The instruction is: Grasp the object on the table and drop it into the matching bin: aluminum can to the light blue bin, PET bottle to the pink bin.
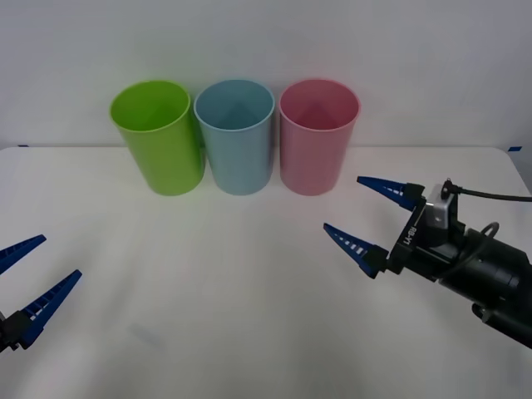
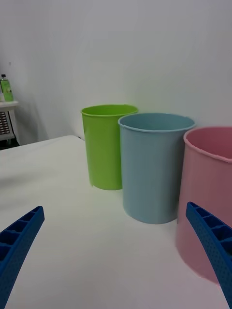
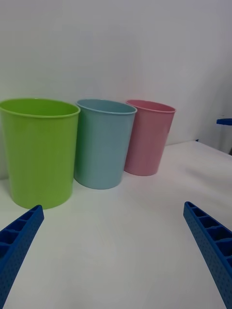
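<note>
White table (image 1: pixel 249 332) carries 3 bins along its far edge: lime green cup (image 1: pixel 158 137), light blue bin (image 1: pixel 237 137), pink bin (image 1: pixel 316 137). We see no can; likely dropped already. Left gripper (image 1: pixel 29 278) & right gripper (image 1: pixel 372 214) both gape wide, holding nothing.

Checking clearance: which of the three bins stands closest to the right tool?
The pink bin, rightmost in the row; the right tool hovers open just before it.

Light: bright, even, diffuse | shadows: soft, faint, under bins (image 1: pixel 237 137), toward 6 o'clock | glare: none | focus: sharp; wrist-view fingertips slightly soft.
</note>
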